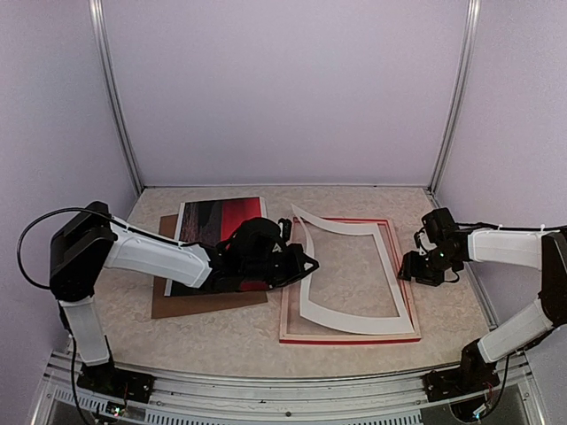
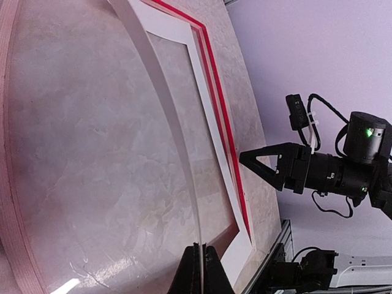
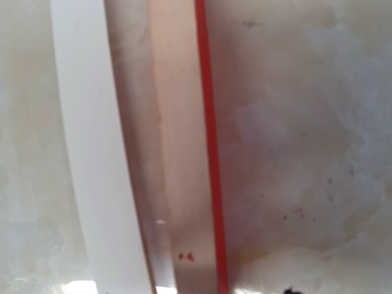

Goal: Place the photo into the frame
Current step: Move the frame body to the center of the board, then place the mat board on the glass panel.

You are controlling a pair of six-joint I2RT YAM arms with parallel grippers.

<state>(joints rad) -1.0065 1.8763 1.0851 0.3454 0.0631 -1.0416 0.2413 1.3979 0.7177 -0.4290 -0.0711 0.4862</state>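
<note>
Red rectangular wooden frame [image 1: 350,337], centre-right on worktop [image 1: 221,332], holds white card mat [image 1: 345,320]; mat's left edge lifted, pinched by left claw [image 1: 301,262]. Half-red, half-dark photo print [image 1: 217,219] lies left, on brown board [image 1: 190,304]. Right claw [image 1: 409,267]: part open, empty.

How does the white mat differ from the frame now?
The white mat is plain white and bowed, its left edge pinched up by the left gripper; the frame is red-edged pale wood and lies flat. The mat is smaller than the frame. Both are open rectangles.
</note>
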